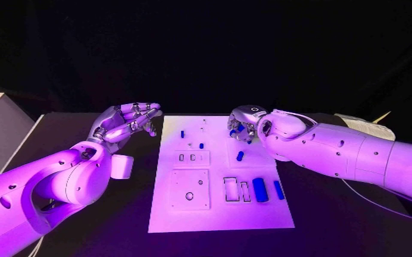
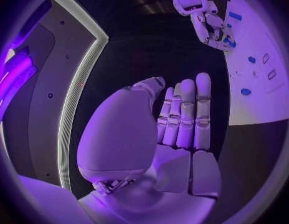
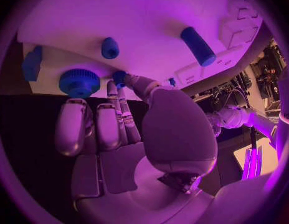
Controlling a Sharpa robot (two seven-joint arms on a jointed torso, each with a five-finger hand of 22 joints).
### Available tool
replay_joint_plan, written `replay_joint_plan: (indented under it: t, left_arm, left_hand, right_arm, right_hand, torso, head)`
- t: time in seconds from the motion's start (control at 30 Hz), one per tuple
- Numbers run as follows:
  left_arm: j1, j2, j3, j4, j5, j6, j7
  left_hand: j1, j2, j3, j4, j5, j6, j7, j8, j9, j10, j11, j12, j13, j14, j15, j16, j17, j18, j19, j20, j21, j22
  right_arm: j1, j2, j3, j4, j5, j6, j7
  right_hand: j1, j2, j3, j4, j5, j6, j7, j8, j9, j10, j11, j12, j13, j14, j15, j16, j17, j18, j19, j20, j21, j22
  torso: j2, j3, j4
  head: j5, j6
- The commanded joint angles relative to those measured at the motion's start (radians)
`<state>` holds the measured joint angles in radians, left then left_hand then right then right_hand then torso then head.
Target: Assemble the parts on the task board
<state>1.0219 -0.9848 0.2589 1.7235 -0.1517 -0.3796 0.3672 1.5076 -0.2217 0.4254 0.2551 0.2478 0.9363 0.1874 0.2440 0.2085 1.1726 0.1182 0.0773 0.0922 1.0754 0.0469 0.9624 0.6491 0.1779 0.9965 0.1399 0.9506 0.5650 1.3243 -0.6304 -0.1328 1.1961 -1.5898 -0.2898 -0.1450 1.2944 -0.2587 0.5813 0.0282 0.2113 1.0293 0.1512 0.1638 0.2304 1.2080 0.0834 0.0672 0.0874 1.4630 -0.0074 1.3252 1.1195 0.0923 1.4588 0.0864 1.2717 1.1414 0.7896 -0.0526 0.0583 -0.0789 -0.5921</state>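
on the near half of the white task board (image 1: 219,209) a large blue cylinder (image 1: 259,189) and a slimmer blue bar (image 1: 279,190) are laid flat beside rectangular slots, seemingly kept ready for insertion. the board is seen lying flat on the black desk (image 1: 343,221). farther back, a small blue peg (image 3: 119,77) is pinched at the fingertips (image 3: 122,87) of the right robot hand (image 1: 243,127), which is held over the board's far right part, probably for seating; a blue gear-like knob (image 3: 78,82) stands just beside it. the left robot hand (image 1: 128,121) is held off the board's left edge, fingers apart and empty, well clear of the parts.
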Motion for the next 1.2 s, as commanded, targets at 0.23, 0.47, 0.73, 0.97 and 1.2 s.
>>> replay_joint_plan:
  t: [0.23, 0.47, 0.73, 0.97, 1.2]
  left_arm:
    - [0.000, -0.001, 0.002, 0.001, -0.007, 0.016, -0.001]
    - [0.000, -0.002, 0.002, -0.001, -0.007, 0.017, -0.003]
    - [0.000, -0.003, 0.002, -0.004, -0.007, 0.015, -0.003]
    - [0.000, -0.002, 0.002, -0.006, -0.007, 0.015, -0.002]
    - [0.000, -0.001, 0.002, -0.007, -0.007, 0.015, 0.000]
  left_hand:
    - [-0.009, -0.002, 0.006, 0.000, -0.005, -0.006, 0.001, 0.003, 0.001, -0.001, 0.002, 0.004, 0.002, -0.002, 0.000, 0.008, 0.001, 0.005, -0.008, 0.000, 0.007, 0.002]
    - [-0.009, -0.002, 0.006, 0.000, -0.005, -0.006, 0.001, 0.003, 0.001, -0.001, 0.002, 0.004, 0.002, -0.002, 0.000, 0.008, 0.001, 0.005, -0.008, 0.000, 0.007, 0.002]
    - [-0.009, -0.002, 0.006, 0.000, -0.005, -0.006, 0.001, 0.003, 0.001, -0.001, 0.002, 0.004, 0.002, -0.002, 0.000, 0.008, 0.001, 0.005, -0.008, 0.000, 0.007, 0.002]
    - [-0.009, -0.001, 0.008, 0.000, -0.005, -0.006, 0.001, 0.004, 0.002, -0.001, 0.002, 0.004, 0.002, -0.001, 0.000, 0.010, 0.001, 0.005, -0.009, 0.001, 0.011, 0.004]
    - [-0.013, -0.002, 0.008, 0.002, -0.007, -0.006, 0.002, 0.006, 0.004, -0.002, 0.003, 0.004, 0.003, -0.001, 0.000, 0.012, 0.001, 0.005, -0.011, 0.001, 0.016, 0.007]
  right_arm:
    - [-0.003, 0.003, -0.002, -0.001, -0.029, 0.001, -0.010]
    - [-0.003, 0.000, -0.002, 0.007, -0.050, -0.074, -0.019]
    - [-0.002, -0.003, 0.000, 0.029, -0.055, -0.180, -0.019]
    - [-0.001, 0.023, 0.003, 0.018, -0.059, -0.236, -0.031]
    - [0.001, 0.065, 0.007, -0.011, -0.060, -0.272, -0.037]
  right_hand:
    - [0.051, 0.056, 0.046, -0.024, -0.032, 0.052, -0.017, 0.039, 0.034, 0.067, -0.021, 0.009, 0.024, 0.035, -0.014, 0.021, 0.006, -0.012, 0.000, -0.009, 0.021, 0.023]
    - [0.075, 0.067, 0.062, -0.052, -0.033, 0.062, -0.020, 0.051, 0.051, 0.091, -0.027, 0.012, 0.040, 0.035, -0.019, 0.027, 0.009, -0.014, 0.001, -0.014, 0.030, 0.037]
    - [0.077, 0.071, 0.066, -0.067, -0.026, 0.078, -0.025, 0.067, 0.067, 0.113, -0.034, 0.017, 0.057, 0.036, -0.024, 0.035, 0.015, -0.016, 0.002, -0.018, 0.040, 0.050]
    - [0.076, 0.070, 0.066, -0.068, -0.025, 0.079, -0.025, 0.068, 0.069, 0.114, -0.034, 0.017, 0.058, 0.036, -0.025, 0.035, 0.015, -0.016, 0.002, -0.019, 0.039, 0.050]
    - [0.073, 0.067, 0.065, -0.069, -0.022, 0.078, -0.024, 0.068, 0.070, 0.113, -0.033, 0.016, 0.060, 0.036, -0.025, 0.036, 0.016, -0.016, 0.002, -0.019, 0.040, 0.051]
  torso:
    - [0.008, -0.0010, 0.0018]
    - [0.010, -0.0017, 0.0018]
    - [0.012, -0.0028, 0.0025]
    - [0.015, -0.0037, 0.0059]
    - [0.018, -0.0036, 0.0060]
  head:
    - [-0.003, 0.006]
    - [-0.002, 0.012]
    - [-0.002, 0.020]
    - [-0.002, 0.026]
    - [-0.002, 0.030]
